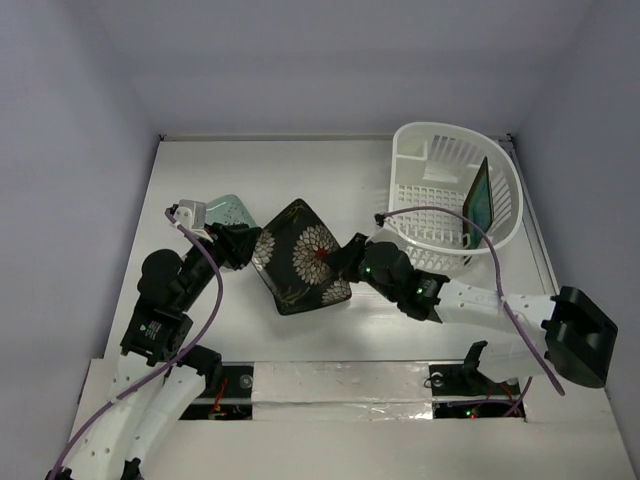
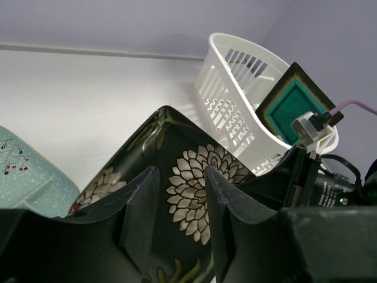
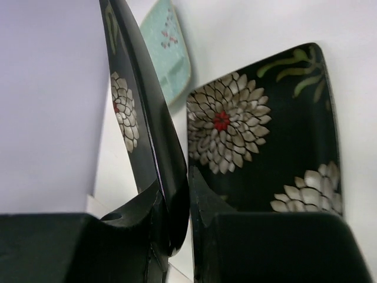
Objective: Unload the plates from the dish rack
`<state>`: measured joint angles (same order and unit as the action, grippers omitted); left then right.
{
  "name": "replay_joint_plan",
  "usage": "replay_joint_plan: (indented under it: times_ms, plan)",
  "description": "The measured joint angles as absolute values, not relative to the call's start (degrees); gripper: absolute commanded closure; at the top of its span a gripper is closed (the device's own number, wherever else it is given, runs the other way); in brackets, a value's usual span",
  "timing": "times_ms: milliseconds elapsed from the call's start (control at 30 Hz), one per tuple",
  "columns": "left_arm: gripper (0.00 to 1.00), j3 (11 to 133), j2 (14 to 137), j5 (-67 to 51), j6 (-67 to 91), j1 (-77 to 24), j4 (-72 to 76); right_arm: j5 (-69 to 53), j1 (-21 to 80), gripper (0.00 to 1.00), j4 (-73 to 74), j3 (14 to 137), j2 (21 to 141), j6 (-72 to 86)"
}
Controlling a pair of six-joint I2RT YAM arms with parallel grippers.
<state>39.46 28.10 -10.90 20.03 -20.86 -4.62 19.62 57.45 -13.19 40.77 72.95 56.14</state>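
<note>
The left pincer [image 2: 178,215], half open and empty, faced the flowered plate's [image 1: 298,245] nine o'clock edge, likely to receive it. The right pincer [image 3: 177,188] pinched its three o'clock rim, holding it tilted. A teal plate [image 1: 481,200] stood in the rack [image 1: 430,140] at two o'clock.

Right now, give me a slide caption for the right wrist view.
Right gripper clamps a dark flowered plate edge-on; a matching plate and the mint plate lie on the table beyond.
</note>
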Motion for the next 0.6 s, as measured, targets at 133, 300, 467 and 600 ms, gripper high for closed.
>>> replay_joint_plan:
  times_ms: [133,300,467,600]
  plan:
    - [0.66,39.5,28.1,-10.9,20.0,-20.9,-4.6,24.0,59.5,1.0,-19.1,39.0,75.9,61.9]
    - [0.66,39.5,28.1,-11.1,20.0,-20.9,-4.6,27.2,61.0,1.0,-21.4,35.5,78.1,67.1]
    - [0.66,39.5,28.1,-11.6,20.0,-20.9,-4.6,29.2,61.3,1.0,-21.3,33.8,78.9,70.0]
    - [0.66,39.5,28.1,-11.8,20.0,-20.9,-4.6,30.2,61.6,1.0,-21.5,33.7,79.4,72.3]
